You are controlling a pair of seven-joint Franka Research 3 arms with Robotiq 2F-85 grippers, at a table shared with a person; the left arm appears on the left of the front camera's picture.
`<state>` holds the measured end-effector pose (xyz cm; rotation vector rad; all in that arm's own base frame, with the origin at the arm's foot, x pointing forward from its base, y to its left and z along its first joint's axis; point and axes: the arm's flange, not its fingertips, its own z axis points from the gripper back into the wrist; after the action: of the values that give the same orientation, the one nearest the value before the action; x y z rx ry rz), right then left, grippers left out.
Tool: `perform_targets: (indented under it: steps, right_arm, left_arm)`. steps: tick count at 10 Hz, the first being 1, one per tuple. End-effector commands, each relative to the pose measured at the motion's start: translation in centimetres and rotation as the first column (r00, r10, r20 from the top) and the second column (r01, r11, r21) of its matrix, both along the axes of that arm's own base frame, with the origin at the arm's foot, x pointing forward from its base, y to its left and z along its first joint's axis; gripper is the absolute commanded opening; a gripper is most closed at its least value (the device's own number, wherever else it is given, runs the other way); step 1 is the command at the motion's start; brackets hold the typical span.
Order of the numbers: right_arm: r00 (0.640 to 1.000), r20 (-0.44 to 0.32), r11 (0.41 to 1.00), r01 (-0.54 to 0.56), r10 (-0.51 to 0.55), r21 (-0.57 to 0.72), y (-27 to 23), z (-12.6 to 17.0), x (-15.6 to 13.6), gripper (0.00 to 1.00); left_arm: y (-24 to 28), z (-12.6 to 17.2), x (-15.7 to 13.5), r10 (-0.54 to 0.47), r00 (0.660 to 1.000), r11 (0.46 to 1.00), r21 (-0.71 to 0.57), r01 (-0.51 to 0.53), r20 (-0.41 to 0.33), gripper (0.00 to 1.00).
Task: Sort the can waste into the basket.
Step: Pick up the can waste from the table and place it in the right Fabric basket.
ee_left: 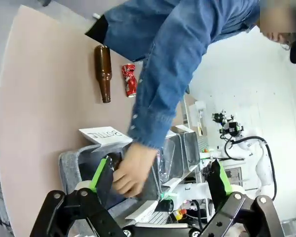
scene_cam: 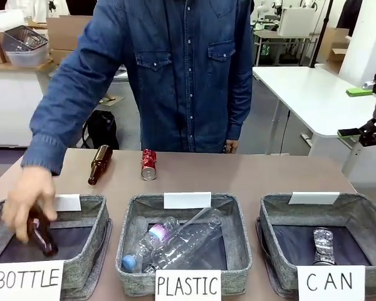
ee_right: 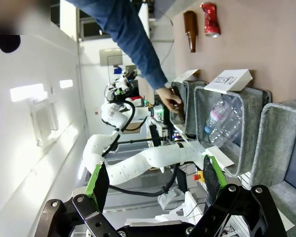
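A dented red can (scene_cam: 149, 164) lies on the table at the far side, in front of the person; it also shows as the red can (ee_left: 129, 80) and the red can (ee_right: 209, 19). A silvery can (scene_cam: 323, 246) lies inside the grey basket (scene_cam: 271, 216) signed CAN at the front right. My right gripper (scene_cam: 355, 113) hangs open off the table's right edge, well above that basket. In its own view the right gripper (ee_right: 153, 180) is open with nothing held. My left gripper (ee_left: 160, 177) is open too, high up, off to the left of the left basket.
The person's hand (scene_cam: 26, 199) lowers a brown bottle (scene_cam: 41, 235) into the BOTTLE basket (scene_cam: 91, 207). Another brown bottle (scene_cam: 100, 164) lies beside the red can. The PLASTIC basket (scene_cam: 133, 216) in the middle holds clear bottles. A white table (scene_cam: 307, 88) stands at the back right.
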<state>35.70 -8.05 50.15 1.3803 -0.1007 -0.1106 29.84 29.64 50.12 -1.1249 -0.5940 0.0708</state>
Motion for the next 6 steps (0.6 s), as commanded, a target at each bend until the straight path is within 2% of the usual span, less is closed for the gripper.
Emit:
perform_targets:
  steps: [1, 3, 5, 6]
  right_arm:
    - [1.0, 0.015, 1.0, -0.016, 0.016, -0.008, -0.3, 0.2, -0.1, 1.0]
    - [1.0, 0.015, 1.0, -0.016, 0.016, -0.008, -0.3, 0.2, -0.1, 1.0]
    - [1.0, 0.015, 1.0, -0.016, 0.016, -0.008, -0.3, 0.2, -0.1, 1.0]
    - [1.0, 0.015, 1.0, -0.016, 0.016, -0.008, -0.3, 0.2, -0.1, 1.0]
  left_arm:
    - [0.2, 0.7, 0.7, -0.032, 0.999, 0.999, 0.029, 0.031, 0.025, 1.0]
    - [-1.3, 0.6, 1.5, -0.08, 0.997, 0.995, 0.053, 0.079, 0.018, 1.0]
    - [-3.4, 0.4, 3.5, -0.157, 0.987, 0.978, 0.137, 0.159, -0.023, 1.0]
    - [-1.6, 0.4, 3.2, -0.131, 0.991, 0.987, 0.09, 0.132, -0.023, 1.0]
